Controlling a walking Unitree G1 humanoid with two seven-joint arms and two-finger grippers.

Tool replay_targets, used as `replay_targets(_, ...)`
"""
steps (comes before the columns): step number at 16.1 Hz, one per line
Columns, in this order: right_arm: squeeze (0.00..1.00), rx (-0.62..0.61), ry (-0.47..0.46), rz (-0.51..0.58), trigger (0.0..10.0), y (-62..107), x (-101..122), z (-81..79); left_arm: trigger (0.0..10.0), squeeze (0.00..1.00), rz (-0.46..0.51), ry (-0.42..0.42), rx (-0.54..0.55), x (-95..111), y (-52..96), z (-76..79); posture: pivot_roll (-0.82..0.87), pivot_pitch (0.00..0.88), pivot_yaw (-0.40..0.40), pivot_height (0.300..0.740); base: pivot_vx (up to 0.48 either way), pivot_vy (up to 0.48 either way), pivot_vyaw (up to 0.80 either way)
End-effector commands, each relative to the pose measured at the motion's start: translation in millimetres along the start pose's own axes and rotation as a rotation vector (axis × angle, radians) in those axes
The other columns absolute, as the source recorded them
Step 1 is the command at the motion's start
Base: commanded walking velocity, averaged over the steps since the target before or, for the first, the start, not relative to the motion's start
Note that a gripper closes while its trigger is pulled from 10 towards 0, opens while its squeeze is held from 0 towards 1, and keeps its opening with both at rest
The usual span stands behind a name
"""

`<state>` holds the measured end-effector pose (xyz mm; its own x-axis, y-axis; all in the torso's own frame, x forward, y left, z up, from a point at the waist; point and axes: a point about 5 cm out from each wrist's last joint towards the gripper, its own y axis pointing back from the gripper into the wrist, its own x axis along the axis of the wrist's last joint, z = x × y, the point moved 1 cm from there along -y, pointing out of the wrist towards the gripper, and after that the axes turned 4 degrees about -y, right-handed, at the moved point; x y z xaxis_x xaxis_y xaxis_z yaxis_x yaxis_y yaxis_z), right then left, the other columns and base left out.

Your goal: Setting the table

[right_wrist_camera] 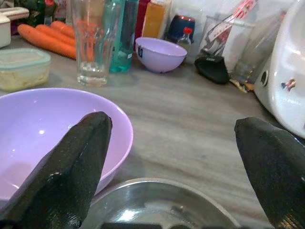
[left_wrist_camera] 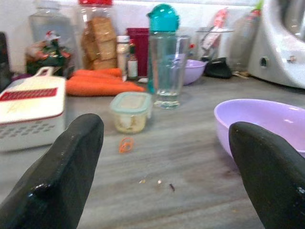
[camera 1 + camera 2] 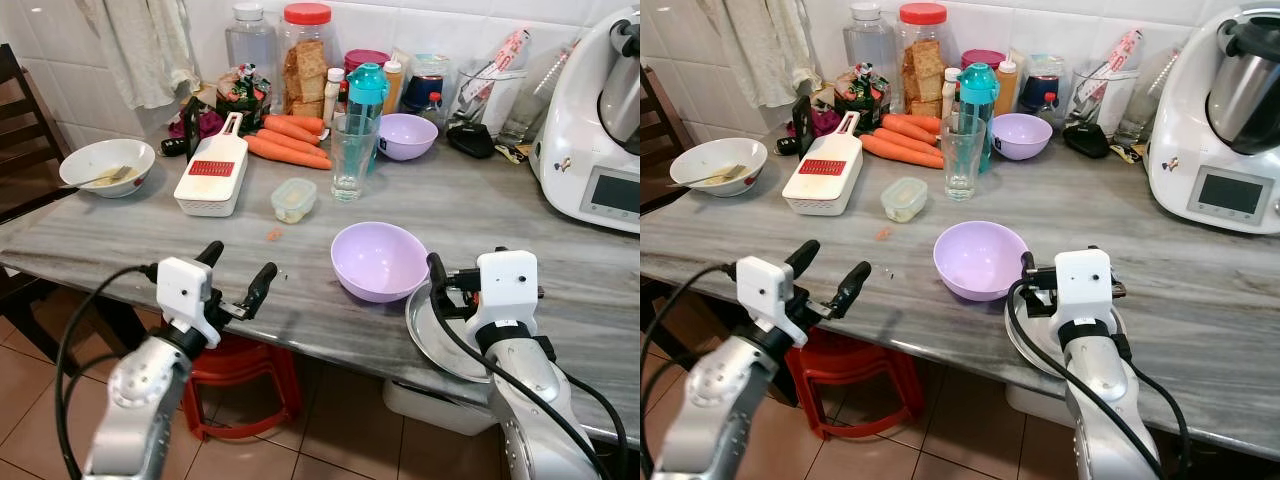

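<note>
Left tool (image 3: 238, 277): hanging open over the tabletop (image 3: 300, 240) edge;
Right tool (image 1: 171, 157): sitting open above the metal plate (image 3: 432, 345), beside the purple bowl (image 3: 378, 260)

A large lilac bowl (image 3: 378, 261) sits upright and empty near the front edge of the grey marbled counter (image 3: 300, 220). Just beside it, toward the robot's right, a round metal plate (image 3: 438, 335) lies flat with its rim just inside the counter's edge, partly hidden by the right arm. Farther back stands a clear drinking glass (image 3: 354, 158), upright and empty. A smaller lilac bowl (image 3: 407, 136) rests upright behind the glass, near the bottles along the wall.
</note>
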<state>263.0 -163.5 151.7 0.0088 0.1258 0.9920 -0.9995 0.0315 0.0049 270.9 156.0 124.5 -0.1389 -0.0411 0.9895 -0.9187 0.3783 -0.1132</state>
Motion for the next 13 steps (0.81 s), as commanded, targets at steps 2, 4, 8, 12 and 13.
replay_targets(2, 0.0, -0.035, 0.033, 0.034, 10.0, 2.3, 0.3, 5.8, 10.0, 0.0, -0.029, -0.061, 0.163, 0.3, 0.4, -12.4, -0.05, 0.0, -0.021, 0.74, 0.0, 0.0, -0.25)
replay_targets(4, 0.0, -0.034, 0.047, 0.051, 10.0, 6.2, 0.2, 9.5, 10.0, 0.0, -0.053, -0.063, 0.224, -2.6, 2.6, -16.2, -0.04, 0.0, -0.02, 0.74, 0.0, 0.0, -0.69)
replay_targets(8, 0.0, -0.046, 0.054, 0.052, 10.0, 10.9, -4.4, 17.8, 10.0, 0.0, -0.071, -0.062, 0.222, -6.0, 2.3, -6.0, -0.05, 0.0, -0.017, 0.74, 0.0, 0.0, -0.33)
replay_targets(12, 0.0, -0.042, 0.065, 0.056, 10.0, 7.6, -5.9, 16.6, 10.0, 0.0, -0.103, -0.08, 0.235, -9.7, -2.2, -8.5, -0.06, 0.0, -0.016, 0.74, 0.0, 0.0, 0.0)
replay_targets(13, 0.0, -0.042, 0.065, 0.059, 10.0, 8.0, -5.5, 17.5, 10.0, 0.0, -0.11, -0.099, 0.242, -9.5, -2.0, -10.0, -0.05, 0.0, -0.017, 0.74, 0.0, 0.0, 0.0)
